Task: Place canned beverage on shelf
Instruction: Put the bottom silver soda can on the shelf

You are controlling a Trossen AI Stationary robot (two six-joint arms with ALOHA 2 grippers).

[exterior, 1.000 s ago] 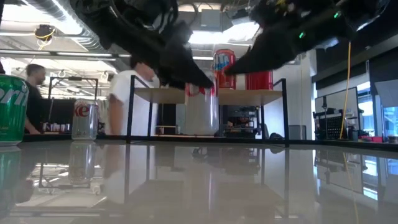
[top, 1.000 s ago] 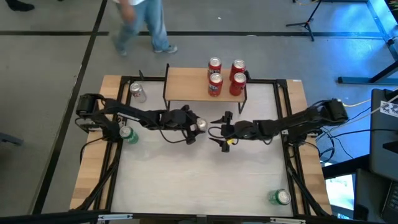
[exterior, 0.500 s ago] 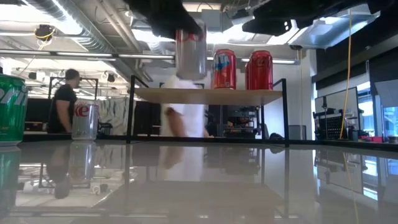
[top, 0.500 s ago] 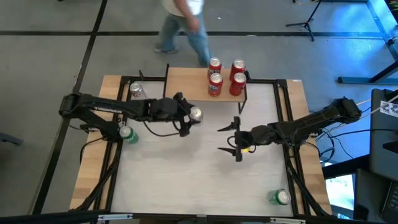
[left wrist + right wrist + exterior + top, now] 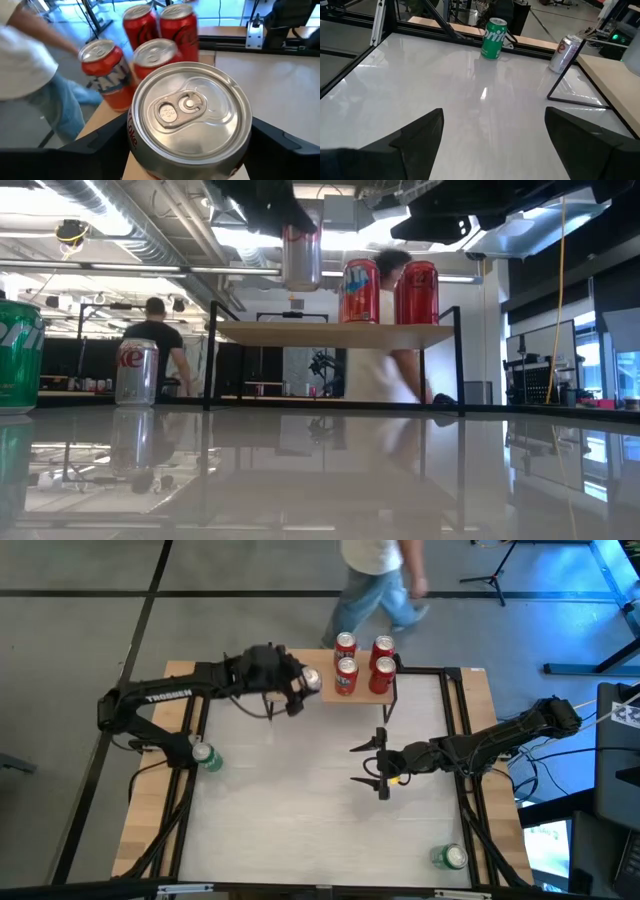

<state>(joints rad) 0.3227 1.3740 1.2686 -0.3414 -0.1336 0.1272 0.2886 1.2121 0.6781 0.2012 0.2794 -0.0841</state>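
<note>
A silver soda can (image 5: 301, 255) hangs in the air above the left part of the shelf (image 5: 330, 334), with my left gripper (image 5: 303, 683) shut on it. The left wrist view shows its top (image 5: 190, 107) from close above. Several red cans (image 5: 363, 660) stand upright on the shelf's right part. My right gripper (image 5: 372, 766) hovers open over the table right of centre, with nothing between its fingers (image 5: 420, 135). My left gripper pinches the can's side wall (image 5: 137, 150) between its two fingers, one on each opposite side, just below the rim. The fingers reach in from the table's left, slanting slightly down. The can stays upright, lifted clear of the shelf top.
A green can (image 5: 205, 755) stands near the table's left edge and another (image 5: 450, 857) at the near right corner. A second silver can (image 5: 136, 372) stands left of the shelf. A person (image 5: 375, 580) walks past beyond the table's far edge.
My left gripper has carried the silver can up from the table's middle and toward the far edge, until it hangs over the shelf's left part. My right gripper drew back a little toward the right edge, then stayed still. The person has walked rightward behind the table.
</note>
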